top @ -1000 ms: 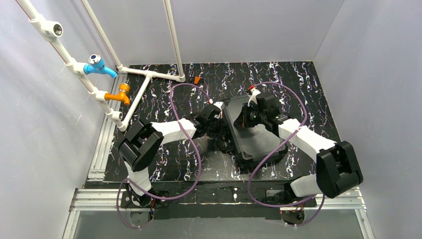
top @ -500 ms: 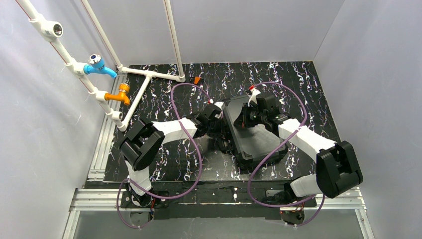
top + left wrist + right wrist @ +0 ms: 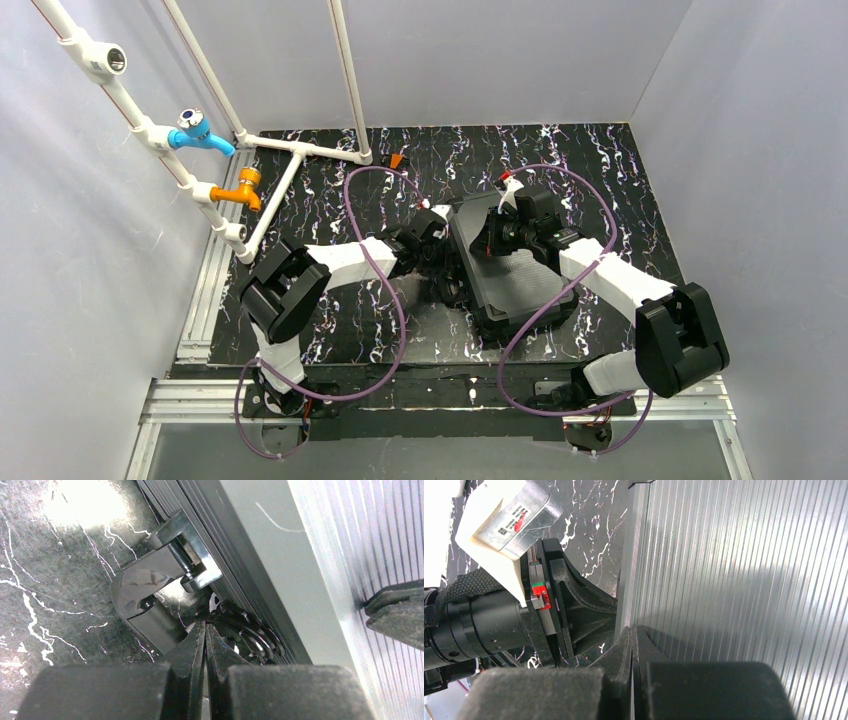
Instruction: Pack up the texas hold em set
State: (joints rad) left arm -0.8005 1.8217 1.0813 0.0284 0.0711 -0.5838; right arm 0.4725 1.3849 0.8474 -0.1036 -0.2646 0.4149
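The dark ribbed poker case (image 3: 522, 282) lies with its lid down in the middle of the table. My left gripper (image 3: 441, 256) is shut and empty at the case's left side. In the left wrist view its tips (image 3: 205, 626) sit just below the shiny metal handle (image 3: 165, 577), which is swung out from the case wall (image 3: 260, 565), and next to a black ridged part (image 3: 250, 636). My right gripper (image 3: 492, 243) is shut and empty, its tips (image 3: 633, 630) resting on the ribbed lid (image 3: 734, 565) near its left edge. One right finger (image 3: 397, 615) shows in the left wrist view.
A white pipe frame (image 3: 290, 150) with a blue valve (image 3: 195, 130) and an orange valve (image 3: 243, 188) stands at the back left. A small orange object (image 3: 397, 160) lies at the back. Purple cables (image 3: 375, 260) loop over both arms. The left wrist (image 3: 499, 580) is close beside the right gripper.
Almost nothing has changed. The left arm has shifted very slightly by the handle. The right gripper stays on the lid.
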